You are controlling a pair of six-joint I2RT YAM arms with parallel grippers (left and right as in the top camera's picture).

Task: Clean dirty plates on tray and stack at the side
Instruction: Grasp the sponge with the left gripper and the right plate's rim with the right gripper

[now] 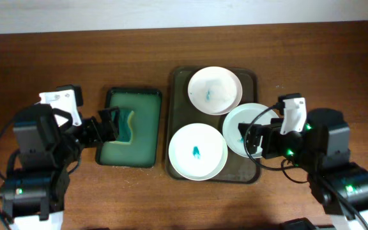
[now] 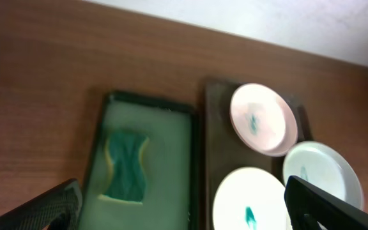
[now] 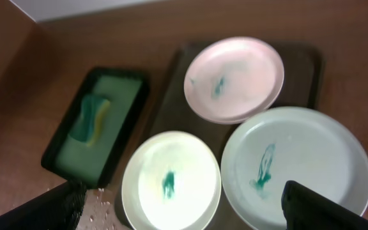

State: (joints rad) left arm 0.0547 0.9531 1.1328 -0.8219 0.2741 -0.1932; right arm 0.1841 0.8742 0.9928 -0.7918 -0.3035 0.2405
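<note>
Risk: both jaws hang wide open; right pair could clip the right-edge plate [image 1: 248, 114] and flip it.

A brown wooden table [image 1: 43, 57] with streaky grain fills the view; a plain white strip [image 1: 171, 11] borders its far edge; light soft, even.

left pincer [image 1: 114, 124] spread wide, right pincer [image 1: 243, 136] likewise

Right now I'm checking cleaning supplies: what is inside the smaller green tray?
In the green tray a teal and yellow sponge lies left of centre. From overhead the left tool hides the tray's left edge.
</note>
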